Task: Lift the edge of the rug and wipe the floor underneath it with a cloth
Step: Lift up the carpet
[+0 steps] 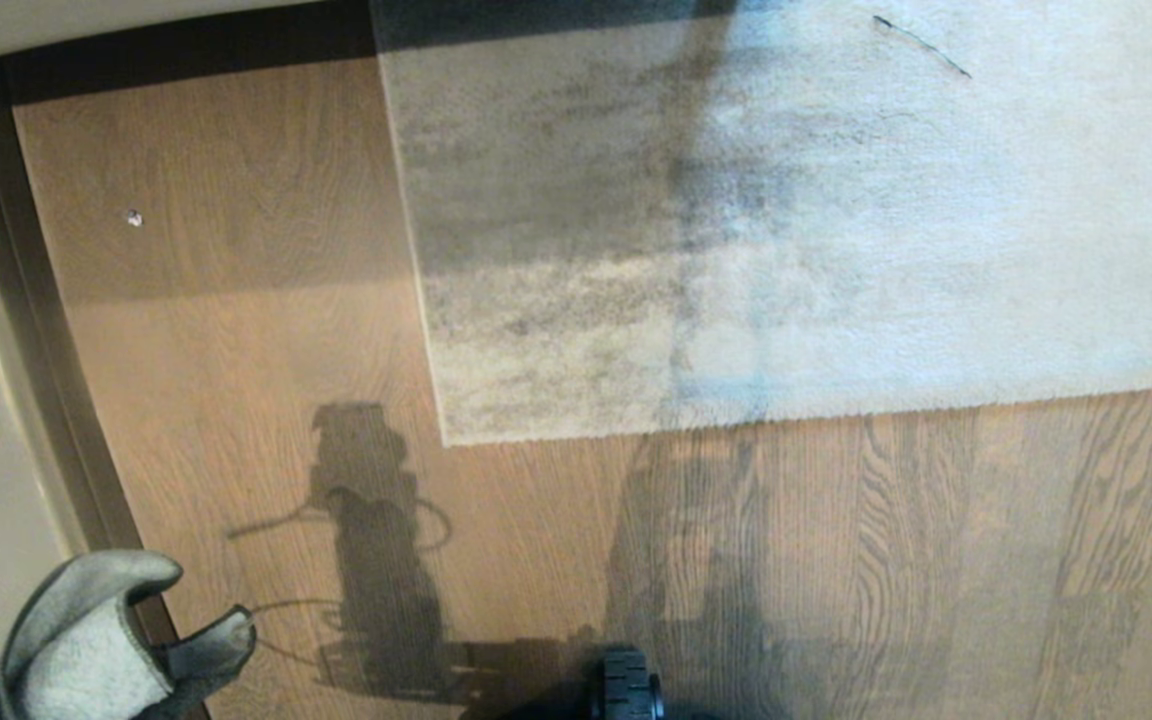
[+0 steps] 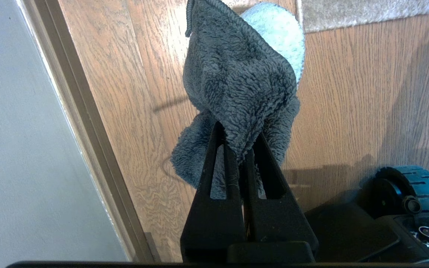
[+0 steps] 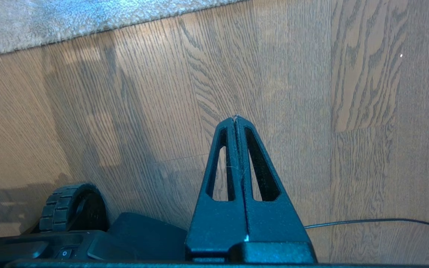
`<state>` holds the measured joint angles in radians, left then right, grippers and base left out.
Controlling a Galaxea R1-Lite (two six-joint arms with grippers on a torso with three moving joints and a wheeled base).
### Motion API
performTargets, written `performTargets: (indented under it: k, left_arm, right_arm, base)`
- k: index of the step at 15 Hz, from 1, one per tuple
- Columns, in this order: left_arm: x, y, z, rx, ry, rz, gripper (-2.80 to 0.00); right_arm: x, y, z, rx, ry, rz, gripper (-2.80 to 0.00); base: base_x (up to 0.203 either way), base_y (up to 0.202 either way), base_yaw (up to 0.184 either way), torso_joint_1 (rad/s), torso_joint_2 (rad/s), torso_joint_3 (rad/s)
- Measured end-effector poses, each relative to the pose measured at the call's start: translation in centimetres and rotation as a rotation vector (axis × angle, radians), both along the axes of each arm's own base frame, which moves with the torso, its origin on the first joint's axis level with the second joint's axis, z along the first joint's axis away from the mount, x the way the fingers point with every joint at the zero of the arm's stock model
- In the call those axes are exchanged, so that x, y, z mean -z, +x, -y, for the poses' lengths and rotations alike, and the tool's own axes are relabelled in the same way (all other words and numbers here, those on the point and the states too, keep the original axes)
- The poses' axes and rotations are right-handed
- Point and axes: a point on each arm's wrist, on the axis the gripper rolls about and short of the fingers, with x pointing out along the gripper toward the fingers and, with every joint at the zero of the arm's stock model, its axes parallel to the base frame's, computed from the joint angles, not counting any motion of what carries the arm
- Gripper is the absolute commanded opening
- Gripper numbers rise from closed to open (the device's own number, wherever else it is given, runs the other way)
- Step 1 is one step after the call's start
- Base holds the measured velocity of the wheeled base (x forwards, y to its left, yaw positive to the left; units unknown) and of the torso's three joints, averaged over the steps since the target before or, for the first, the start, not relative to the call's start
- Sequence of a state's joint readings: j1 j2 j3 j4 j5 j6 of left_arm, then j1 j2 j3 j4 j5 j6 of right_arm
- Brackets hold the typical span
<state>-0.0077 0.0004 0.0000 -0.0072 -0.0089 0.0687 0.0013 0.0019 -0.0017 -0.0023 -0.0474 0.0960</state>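
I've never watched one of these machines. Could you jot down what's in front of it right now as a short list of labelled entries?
Setting: wood-plank floor with a dark skirting strip along the wall
Rug: pale grey, lying flat; the rug edge and its corner not yet lifted
Cloth: grey cloth pinched in the left gripper, hanging clear of the rug
Right gripper: shut, empty, over bare floor
Robot base: a ridged wheel shows at the near edge
Other: a thin black cable on the floor

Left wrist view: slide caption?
Left tool shut on grey cloth above wood floor, near rug edge.
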Motion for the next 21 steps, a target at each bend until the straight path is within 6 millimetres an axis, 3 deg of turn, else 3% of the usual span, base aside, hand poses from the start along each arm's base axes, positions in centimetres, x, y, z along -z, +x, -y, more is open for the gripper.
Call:
performTargets:
  k: [21]
  left_arm:
    - [0.05,0.0,-0.02,-0.009,-0.058,-0.006,-2.8]
  right_arm:
    - [0.0,0.0,0.0,0.0,0.0,0.0,-2.8]
  base:
    - [0.0,0.0,0.0,0.0,0.0,0.0]
